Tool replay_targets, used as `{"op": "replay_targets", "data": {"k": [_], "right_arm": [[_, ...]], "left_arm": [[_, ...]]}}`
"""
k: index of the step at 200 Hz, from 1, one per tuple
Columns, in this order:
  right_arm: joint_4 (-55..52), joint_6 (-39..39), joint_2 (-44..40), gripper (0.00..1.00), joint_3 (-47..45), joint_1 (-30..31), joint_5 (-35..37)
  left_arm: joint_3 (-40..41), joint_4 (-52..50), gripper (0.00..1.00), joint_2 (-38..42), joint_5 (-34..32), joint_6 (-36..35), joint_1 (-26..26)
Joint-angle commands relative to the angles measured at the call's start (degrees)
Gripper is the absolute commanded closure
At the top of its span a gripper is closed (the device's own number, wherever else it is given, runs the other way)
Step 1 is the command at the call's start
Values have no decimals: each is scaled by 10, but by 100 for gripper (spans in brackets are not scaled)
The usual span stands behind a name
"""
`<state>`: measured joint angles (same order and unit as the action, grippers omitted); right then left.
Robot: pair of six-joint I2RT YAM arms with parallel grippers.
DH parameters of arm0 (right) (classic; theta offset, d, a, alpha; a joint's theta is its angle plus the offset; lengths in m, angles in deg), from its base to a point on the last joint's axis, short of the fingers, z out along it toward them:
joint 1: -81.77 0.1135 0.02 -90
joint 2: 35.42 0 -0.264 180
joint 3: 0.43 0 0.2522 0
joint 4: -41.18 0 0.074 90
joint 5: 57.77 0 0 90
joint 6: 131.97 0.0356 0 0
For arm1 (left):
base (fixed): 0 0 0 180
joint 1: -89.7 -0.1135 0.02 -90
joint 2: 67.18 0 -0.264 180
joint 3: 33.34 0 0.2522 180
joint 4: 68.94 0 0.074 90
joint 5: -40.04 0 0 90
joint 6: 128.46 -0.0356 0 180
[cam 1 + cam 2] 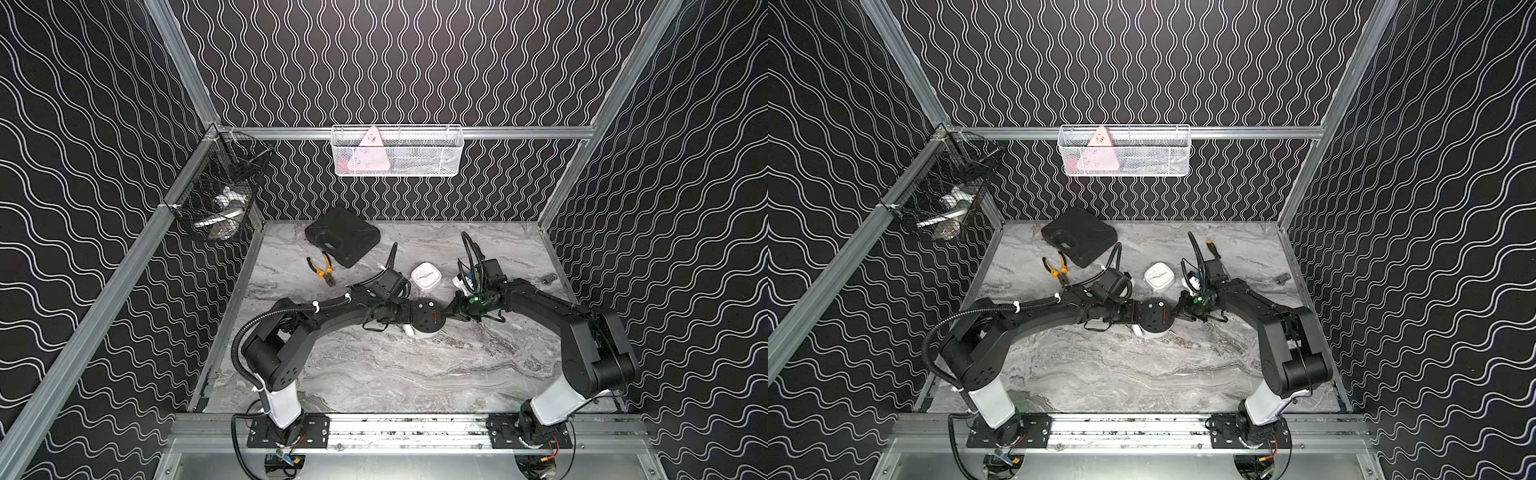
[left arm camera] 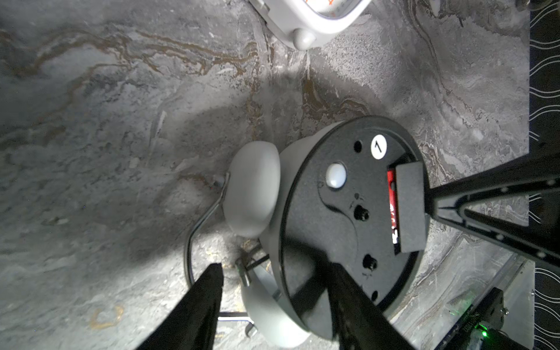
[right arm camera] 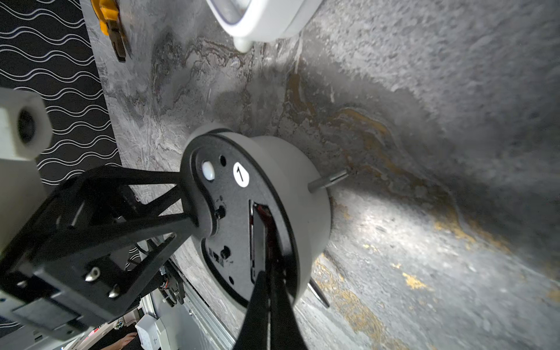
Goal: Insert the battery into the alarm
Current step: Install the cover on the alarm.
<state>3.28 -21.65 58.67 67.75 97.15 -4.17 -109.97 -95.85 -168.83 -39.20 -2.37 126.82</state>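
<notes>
Marble tabletop (image 1: 374, 374), centre: alarm (image 1: 428, 318) face-down, battery (image 2: 391, 197) lodged at its 3 o'clock side. Right gripper (image 2: 410, 207), clenched, bears on it; left gripper (image 2: 274, 268) straddles the 9 o'clock side, grip unclear. Seating likely remains.

left arm (image 1: 332, 318): black, white base | corrugated cable (image 1: 234, 349), white ties | right arm (image 1: 536, 299): green LED (image 1: 475, 299)

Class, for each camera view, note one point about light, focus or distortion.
Left wrist: a bright patch lights the grey marble tabletop beside the round grey alarm clock. Right wrist: the white square clock is out of focus. Top views: even light, patterned walls splayed.
</notes>
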Motion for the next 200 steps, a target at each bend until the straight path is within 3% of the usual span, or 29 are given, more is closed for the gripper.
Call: {"op": "replay_targets", "data": {"k": [1,126,154,200], "right_arm": [[-15,-9,6,99,5,1,13],[-7,-6,21,99,10,4,3],[-7,-4,23,92,11,3,-1],[-13,-2,18,90,12,4,3]], "left_arm": [[-4,-17,41,-2,-6,-8,0],[-6,-14,41,-6,7,-8,0],[-6,-14,41,-5,7,-8,0],[-6,-16,41,-3,2,-8,0]]}}
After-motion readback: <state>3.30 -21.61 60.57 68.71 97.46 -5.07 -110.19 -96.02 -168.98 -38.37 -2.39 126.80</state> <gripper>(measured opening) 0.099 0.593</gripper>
